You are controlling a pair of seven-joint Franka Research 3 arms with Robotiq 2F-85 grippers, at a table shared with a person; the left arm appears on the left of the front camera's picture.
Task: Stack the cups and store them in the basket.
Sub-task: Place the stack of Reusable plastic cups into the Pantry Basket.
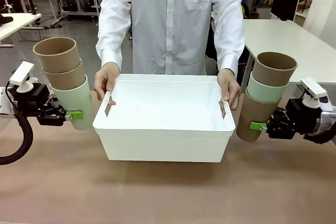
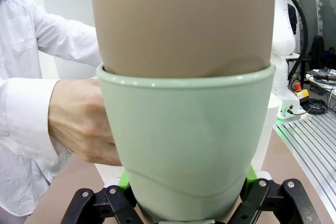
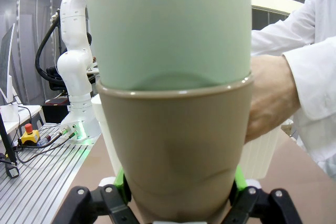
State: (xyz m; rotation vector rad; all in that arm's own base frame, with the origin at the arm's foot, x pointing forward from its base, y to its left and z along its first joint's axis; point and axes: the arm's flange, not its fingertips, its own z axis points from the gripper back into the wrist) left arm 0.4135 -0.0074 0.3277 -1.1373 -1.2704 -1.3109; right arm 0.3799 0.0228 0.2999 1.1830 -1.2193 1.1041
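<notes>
The basket is held up above the table at the middle, long side toward the robot, open side up. A person across the table holds it by both ends: the left-end hand grips the rim at the left slot handle, and the right-end hand grips the rim at the right one.

The left gripper is just left of the basket. Its fingers are clamped on the lower part of a mint cup, the bottom cup of the left stack. Two tan cups are nested in it, the lower and the upper. The stack has its mouths up and leans away to the left. In the left wrist view the green pads press both sides of the mint cup's base, with the person's hand just behind it.

The right gripper is just right of the basket. Its fingers are clamped low on a tan base cup, which carries a second mint cup and a top tan cup. This right stack leans slightly right. The right wrist view shows the pads tight against the tan base, with the basket's end wall and the person's hand beyond.
</notes>
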